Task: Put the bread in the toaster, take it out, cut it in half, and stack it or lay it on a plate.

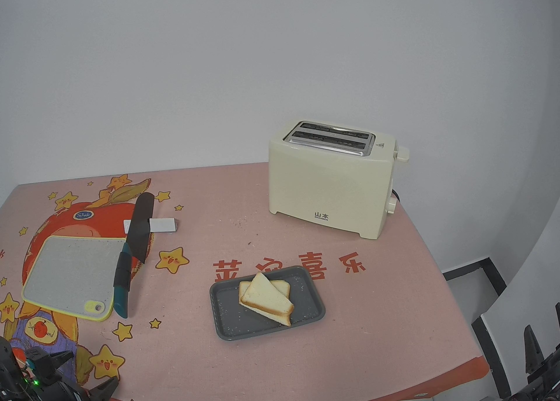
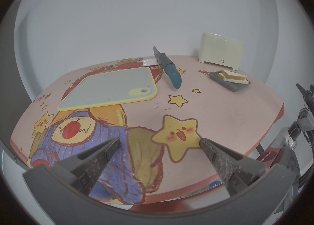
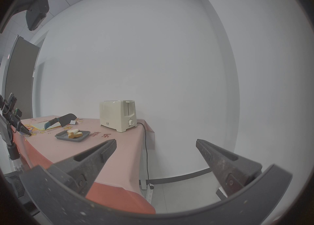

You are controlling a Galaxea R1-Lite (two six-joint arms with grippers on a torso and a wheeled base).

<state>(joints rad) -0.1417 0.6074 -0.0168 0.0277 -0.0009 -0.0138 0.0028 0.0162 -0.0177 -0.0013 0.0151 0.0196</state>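
Seen from the head view, two halves of bread point(image 1: 265, 298) lie overlapped on a dark plate point(image 1: 224, 326) near the middle of the pink tabletop point(image 1: 379, 314). The toaster point(image 1: 332, 177) stands beyond it to the far right, no bread showing in its slots, and the knife point(image 1: 131, 253) lies along the right edge of the cutting board point(image 1: 70, 274) at the left. In the left wrist view, the left fingers point(image 2: 98, 157) are spread wide with nothing between them above the near left corner of the tabletop, well apart from board, knife and plate. In the right wrist view, the right fingers point(image 3: 88, 165) gape just as wide and empty off the tabletop's right side, where the toaster's cord point(image 3: 146, 157) hangs down past the cloth edge. The task looks all but finished. The likeliest mishap now is a careless sweep: the upper half rests tilted on the lower and could slide off if the plate is jolted, and the right arm could snag the cord and drag the toaster.
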